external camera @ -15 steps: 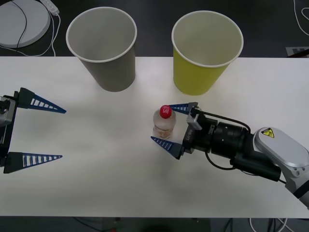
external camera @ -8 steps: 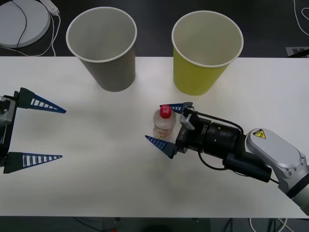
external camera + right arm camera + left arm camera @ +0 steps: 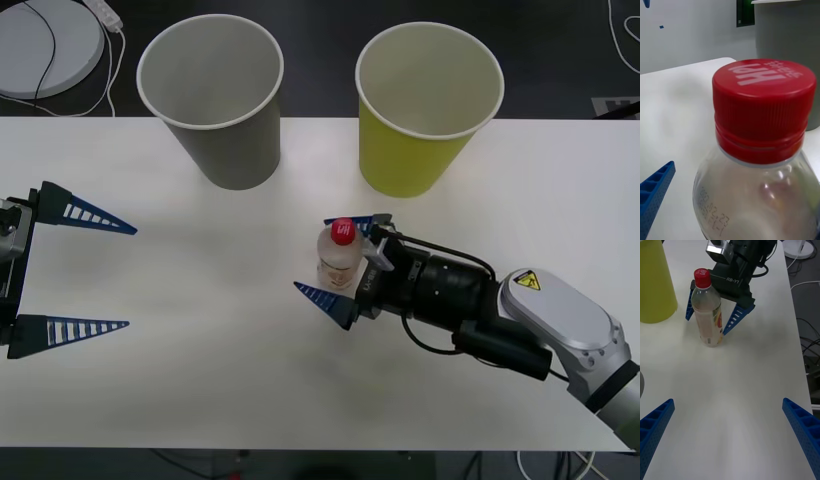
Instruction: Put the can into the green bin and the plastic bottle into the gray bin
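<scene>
Bottle (image 3: 339, 258) stood upright mid-table, between the spread fingers of right gripper (image 3: 336, 258), near green bin (image 3: 425, 105). Risk: uneven closing could tip it. Left gripper (image 3: 98, 272) idle, fingers apart, far left.

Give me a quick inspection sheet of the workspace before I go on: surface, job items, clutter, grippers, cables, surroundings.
Surface: white table, bare around the work area.
Job's things: plastic bottle upright near the table's middle, red cap on; gray bin and green bin upright at the far edge, gray on the robot's left, both look empty. No can seen.
Clutter: nothing seen on the table.
Grippers: right gripper open, one finger on each side of the bottle, not closed on it; left gripper open, idle at the table's left edge.
Cables: black cable along the right wrist; cords on the floor at far left.
Surroundings: dark floor, white round base beyond the table's far left corner.
</scene>
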`<action>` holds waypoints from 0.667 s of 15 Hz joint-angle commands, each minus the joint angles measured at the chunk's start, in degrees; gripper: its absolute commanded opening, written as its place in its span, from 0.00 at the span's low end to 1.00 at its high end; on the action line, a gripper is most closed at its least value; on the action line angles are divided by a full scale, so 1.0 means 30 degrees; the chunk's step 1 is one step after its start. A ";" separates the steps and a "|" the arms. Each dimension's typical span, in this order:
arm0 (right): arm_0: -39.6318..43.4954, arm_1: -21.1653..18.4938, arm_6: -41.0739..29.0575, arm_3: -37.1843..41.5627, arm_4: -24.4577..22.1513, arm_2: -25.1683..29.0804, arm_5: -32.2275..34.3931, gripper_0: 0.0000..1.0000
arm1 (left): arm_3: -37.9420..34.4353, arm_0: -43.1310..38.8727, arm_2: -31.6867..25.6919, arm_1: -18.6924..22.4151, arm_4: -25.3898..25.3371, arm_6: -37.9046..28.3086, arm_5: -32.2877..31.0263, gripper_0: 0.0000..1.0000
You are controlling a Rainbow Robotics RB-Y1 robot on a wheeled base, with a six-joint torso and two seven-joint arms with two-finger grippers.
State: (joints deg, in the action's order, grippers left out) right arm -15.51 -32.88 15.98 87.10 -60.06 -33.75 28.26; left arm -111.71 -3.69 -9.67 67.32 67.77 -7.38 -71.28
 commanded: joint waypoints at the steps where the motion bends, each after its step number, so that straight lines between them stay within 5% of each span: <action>1: -0.0017 0.0062 0.0004 -0.0001 -0.0401 0.0001 0.0013 0.01 | 0.0000 0.0000 0.0000 0.0000 -0.0001 0.0000 0.0000 1.00; 10: 0.0012 -0.0055 -0.0084 -0.0001 -0.0401 0.0001 -0.0016 0.00 | 0.0000 0.0000 0.0000 0.0000 -0.0001 0.0000 0.0000 1.00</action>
State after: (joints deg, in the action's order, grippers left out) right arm -15.48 -32.97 15.77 87.10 -61.26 -33.75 28.21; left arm -111.71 -3.69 -9.67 67.32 67.76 -7.38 -71.28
